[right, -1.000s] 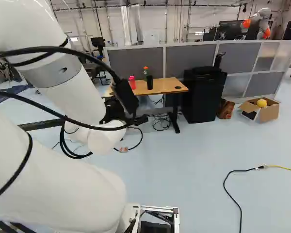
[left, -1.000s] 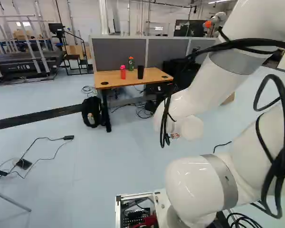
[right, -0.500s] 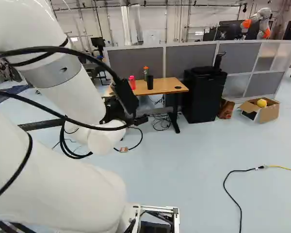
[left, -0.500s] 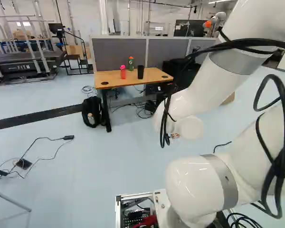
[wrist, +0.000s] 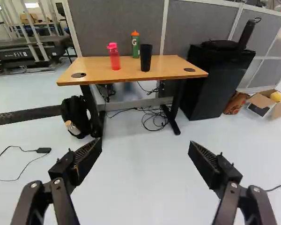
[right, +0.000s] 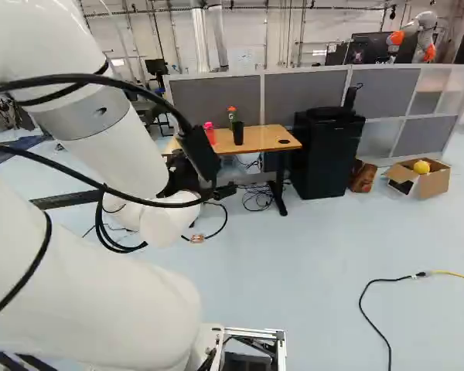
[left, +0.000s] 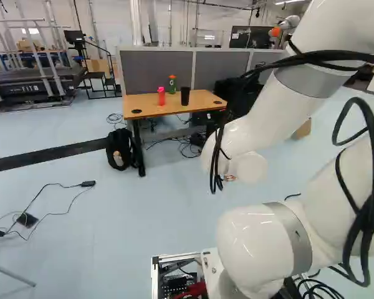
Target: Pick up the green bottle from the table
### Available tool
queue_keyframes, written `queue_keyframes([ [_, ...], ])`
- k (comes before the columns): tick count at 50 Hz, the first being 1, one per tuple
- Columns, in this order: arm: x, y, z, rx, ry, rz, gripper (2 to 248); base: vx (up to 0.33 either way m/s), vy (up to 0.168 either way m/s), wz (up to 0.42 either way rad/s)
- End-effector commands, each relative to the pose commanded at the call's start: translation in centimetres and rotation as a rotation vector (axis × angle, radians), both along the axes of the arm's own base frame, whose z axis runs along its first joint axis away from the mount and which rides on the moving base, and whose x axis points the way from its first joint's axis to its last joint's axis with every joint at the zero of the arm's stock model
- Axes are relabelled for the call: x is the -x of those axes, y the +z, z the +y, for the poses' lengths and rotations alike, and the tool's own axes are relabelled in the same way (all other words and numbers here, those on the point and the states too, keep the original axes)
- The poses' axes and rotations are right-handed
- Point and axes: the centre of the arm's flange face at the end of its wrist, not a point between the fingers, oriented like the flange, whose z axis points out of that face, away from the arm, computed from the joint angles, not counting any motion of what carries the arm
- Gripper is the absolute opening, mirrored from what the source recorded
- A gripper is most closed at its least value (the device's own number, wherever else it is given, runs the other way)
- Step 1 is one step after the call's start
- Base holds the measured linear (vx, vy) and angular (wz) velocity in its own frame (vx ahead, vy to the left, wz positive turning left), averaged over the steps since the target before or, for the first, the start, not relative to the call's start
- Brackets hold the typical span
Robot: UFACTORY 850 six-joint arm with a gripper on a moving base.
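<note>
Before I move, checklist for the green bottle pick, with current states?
1. Green bottle upright on table: ok.
2. Fingers open, nothing held: ok.
3. Bottle within reach: not ok, I judge; a stretch of floor lies between base and table.
4. Front approach unobstructed: not ok; black cup stands close by, nearer the table's front edge.
5. Room for a finger between cup and bottle: cannot tell.
6. Pink bottle apart from the green one: ok.

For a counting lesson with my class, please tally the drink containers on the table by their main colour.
Green bottle: 1
Pink bottle: 1
Black cup: 1
Total on the table: 3
</note>
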Motion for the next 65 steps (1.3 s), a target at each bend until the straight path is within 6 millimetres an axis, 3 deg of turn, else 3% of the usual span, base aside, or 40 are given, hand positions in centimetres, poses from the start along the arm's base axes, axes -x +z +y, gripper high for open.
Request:
queue_keyframes([
  [38,0.00,0.00,0.00,0.000,0.000,0.000,247,0.268,-0.116,0.000],
  [65,0.00,0.00,0.00,0.000,0.000,0.000,247,0.249,-0.021,0.184],
])
